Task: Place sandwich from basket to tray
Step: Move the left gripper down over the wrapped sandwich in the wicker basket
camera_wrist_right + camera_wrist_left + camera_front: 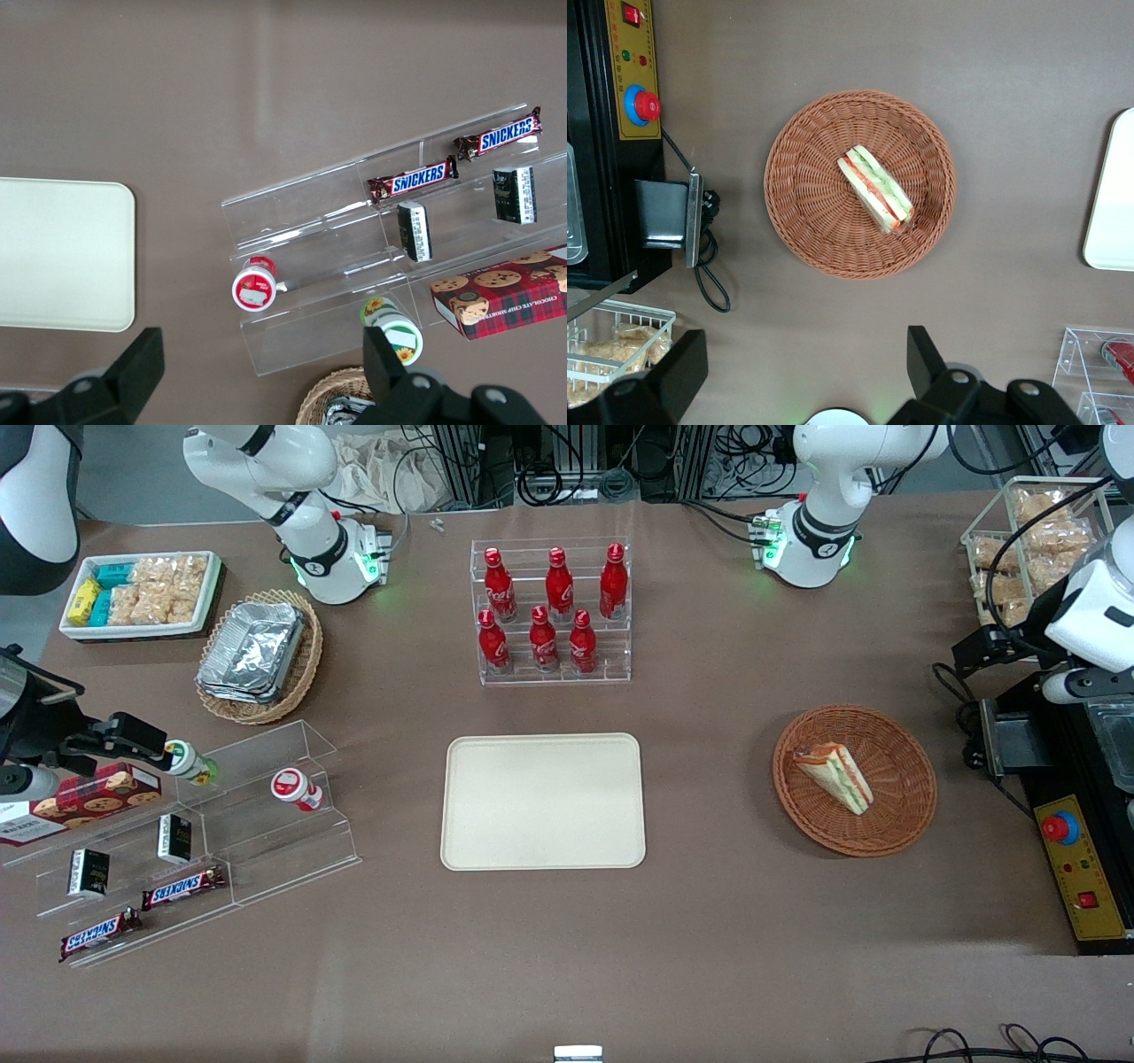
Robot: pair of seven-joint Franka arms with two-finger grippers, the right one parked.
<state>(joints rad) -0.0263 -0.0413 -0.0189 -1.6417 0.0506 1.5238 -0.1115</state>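
The sandwich [834, 778] [875, 189], a white wedge with red and green filling, lies in the round reddish-brown wicker basket [912, 815] [797, 195]. The cream tray [543, 801] [1112, 204] [62, 252] lies bare at mid-table, beside the basket toward the parked arm's end. My gripper [970, 657] [802, 367] hangs high over the table at the working arm's end, a little farther from the front camera than the basket. It is open, the fingers [926, 359] wide apart with nothing between them.
A black control box with a red button [1076, 859] [642, 104] and a wire basket of snacks [1028, 540] stand close to my gripper. A rack of red bottles [551, 611] stands farther from the camera than the tray. Acrylic shelves of snacks [204, 824] sit toward the parked arm's end.
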